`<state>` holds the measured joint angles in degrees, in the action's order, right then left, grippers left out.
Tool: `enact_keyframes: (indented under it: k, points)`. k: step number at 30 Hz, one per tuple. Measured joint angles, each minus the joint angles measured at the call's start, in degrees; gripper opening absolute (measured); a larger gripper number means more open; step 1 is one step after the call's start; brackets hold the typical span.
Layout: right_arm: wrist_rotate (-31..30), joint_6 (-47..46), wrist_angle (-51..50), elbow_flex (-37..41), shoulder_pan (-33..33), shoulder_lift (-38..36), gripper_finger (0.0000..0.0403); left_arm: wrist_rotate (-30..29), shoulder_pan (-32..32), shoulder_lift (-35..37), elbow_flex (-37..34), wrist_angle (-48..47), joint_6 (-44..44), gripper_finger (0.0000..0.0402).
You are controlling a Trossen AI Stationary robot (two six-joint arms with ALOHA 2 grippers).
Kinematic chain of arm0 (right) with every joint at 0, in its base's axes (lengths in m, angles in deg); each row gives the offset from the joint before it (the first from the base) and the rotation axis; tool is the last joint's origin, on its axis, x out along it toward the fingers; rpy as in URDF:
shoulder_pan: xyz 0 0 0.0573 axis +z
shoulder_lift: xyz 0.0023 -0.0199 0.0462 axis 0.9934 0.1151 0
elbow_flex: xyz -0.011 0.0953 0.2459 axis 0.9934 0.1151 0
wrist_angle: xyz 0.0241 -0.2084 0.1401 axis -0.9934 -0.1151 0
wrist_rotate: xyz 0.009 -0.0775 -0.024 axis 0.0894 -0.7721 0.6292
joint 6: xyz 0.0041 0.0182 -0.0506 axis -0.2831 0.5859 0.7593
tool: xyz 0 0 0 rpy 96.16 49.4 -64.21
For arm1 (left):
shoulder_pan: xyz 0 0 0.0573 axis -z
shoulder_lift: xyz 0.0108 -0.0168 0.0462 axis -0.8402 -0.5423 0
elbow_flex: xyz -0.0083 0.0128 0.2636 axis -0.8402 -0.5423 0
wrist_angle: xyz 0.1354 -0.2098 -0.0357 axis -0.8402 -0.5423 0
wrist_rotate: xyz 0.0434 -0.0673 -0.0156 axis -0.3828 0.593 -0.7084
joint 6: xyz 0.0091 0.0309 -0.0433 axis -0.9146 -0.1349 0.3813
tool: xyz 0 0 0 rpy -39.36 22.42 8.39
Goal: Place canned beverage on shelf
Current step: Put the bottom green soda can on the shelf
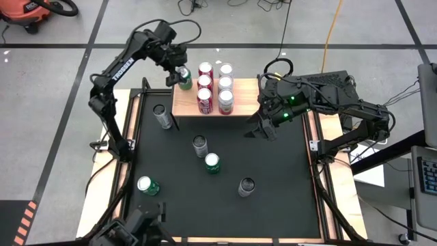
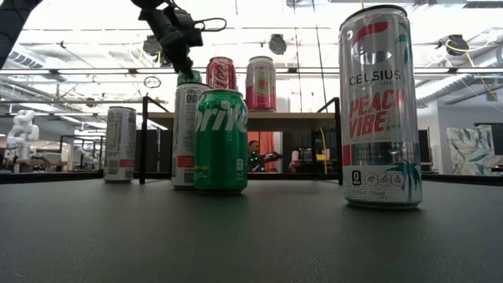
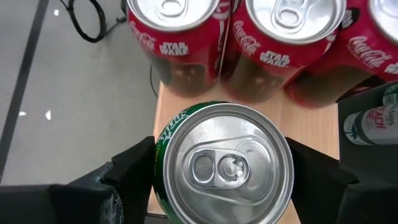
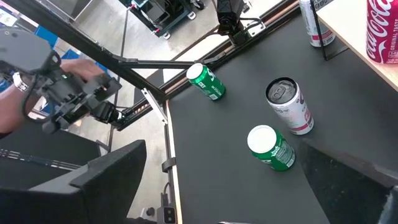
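The left gripper (image 1: 183, 75) had its fingers (image 3: 134, 171) pinching a green can (image 3: 222, 163) at the shelf (image 1: 186, 100) corner, beside the red cans (image 1: 204, 85). Right of the shelf, the right gripper (image 1: 263, 128) hung with fingers spread.

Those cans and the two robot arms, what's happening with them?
The left pincer grips a green can at the wooden shelf, beside six cans already lined up there. I cannot tell if it rests on the wood. Five more cans wait on the black mat. The right pincer hangs open over the mat, holding nothing.
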<state>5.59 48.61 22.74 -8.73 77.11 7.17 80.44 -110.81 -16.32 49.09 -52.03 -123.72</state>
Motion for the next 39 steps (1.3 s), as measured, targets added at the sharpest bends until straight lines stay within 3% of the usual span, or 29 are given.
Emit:
enact_keyframes:
  k: [12, 39]
  points:
    - [-0.18, 0.02, -0.02, 0.0, 0.02, 0.02, 0.04, -3.54, -0.02, -0.76, 0.0, -0.58, -1.05, 0.029]
    - [-1.62, -0.26, -0.04, 0.0, 0.02, 0.02, 0.04, -1.79, 0.15, -2.38, 0.12, 1.66, 2.25, 0.0309]
